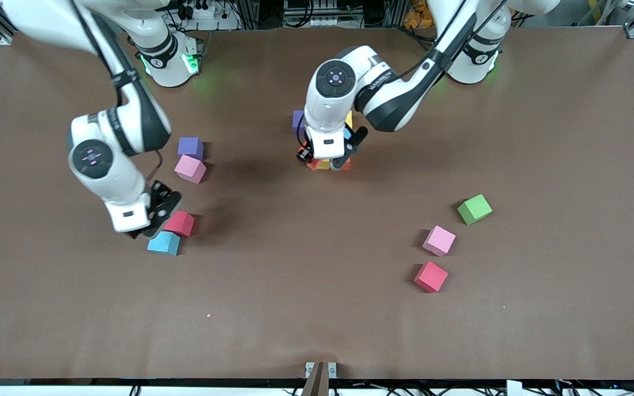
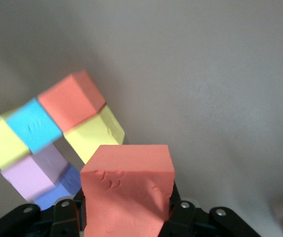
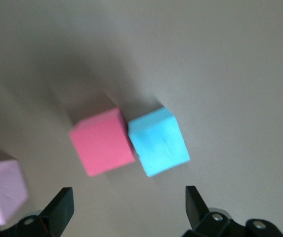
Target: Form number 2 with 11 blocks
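Left gripper (image 1: pixel 325 160): you have it closed on an orange block (image 2: pixel 129 190), held high over the table just beside the partly built figure.
Grip marks: look at the dents in the held block's face; judge it soft, light foam, so squeeze only enough to carry it.
Where to hold: take opposite flat faces, centred, so the cube does not twist as you set it down.
Number 2 so far (image 2: pixel 57 133): orange, yellow, light blue, yellow and purple cubes lie touching on the table (image 1: pixel 317 308), mid-table under your left arm.
Right gripper (image 1: pixel 149 220): jaws spread wide, holding nothing, hanging over a red block (image 1: pixel 180 223) and a light blue block (image 1: pixel 164 243) that sit touching.
Spare blocks: purple (image 1: pixel 191 147) and pink (image 1: pixel 190 168) near the right arm; pink (image 1: pixel 439 240) and red (image 1: pixel 431 276) toward the left arm's end.
Green cube (image 1: pixel 474 209): leave it alone.
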Robot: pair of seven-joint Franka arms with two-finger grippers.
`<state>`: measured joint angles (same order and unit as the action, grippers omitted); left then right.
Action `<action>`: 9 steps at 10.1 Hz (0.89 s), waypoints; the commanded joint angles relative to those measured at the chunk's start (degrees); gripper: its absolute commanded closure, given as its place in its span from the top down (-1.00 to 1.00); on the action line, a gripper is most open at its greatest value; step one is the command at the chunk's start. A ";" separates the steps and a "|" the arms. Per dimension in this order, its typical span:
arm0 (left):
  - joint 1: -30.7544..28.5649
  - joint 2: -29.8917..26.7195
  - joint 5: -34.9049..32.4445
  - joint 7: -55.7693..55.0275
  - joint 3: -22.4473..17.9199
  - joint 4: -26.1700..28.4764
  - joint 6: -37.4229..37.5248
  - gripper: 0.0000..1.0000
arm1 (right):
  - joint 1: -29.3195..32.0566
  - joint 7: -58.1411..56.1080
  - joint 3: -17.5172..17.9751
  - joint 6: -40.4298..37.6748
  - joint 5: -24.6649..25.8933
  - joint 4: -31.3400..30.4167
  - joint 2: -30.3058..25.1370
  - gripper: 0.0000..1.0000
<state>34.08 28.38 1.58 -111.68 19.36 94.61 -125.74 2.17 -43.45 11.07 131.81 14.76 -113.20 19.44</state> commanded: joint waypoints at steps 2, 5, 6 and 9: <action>3.09 4.21 1.06 -15.19 -0.63 -1.71 -5.72 0.09 | 1.87 -2.70 1.05 3.20 -1.83 -1.14 1.66 1.00; 4.94 5.54 0.88 -21.46 -0.72 -1.10 -9.86 0.09 | 3.37 -1.91 1.05 3.37 -11.05 -10.18 -2.81 1.00; 5.38 5.98 0.88 -23.56 -0.72 -0.83 -10.31 0.09 | 3.37 2.27 1.05 3.20 -12.46 -12.81 -4.74 1.00; 7.14 6.25 0.35 -30.16 -0.99 1.45 -12.24 0.10 | 2.67 29.64 2.63 -1.70 -12.48 -15.83 -10.19 1.00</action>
<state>39.89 34.75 1.58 -138.57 19.19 94.97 -136.17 4.38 -25.12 12.30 132.79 3.37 -125.73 14.63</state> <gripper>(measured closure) 0.401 0.000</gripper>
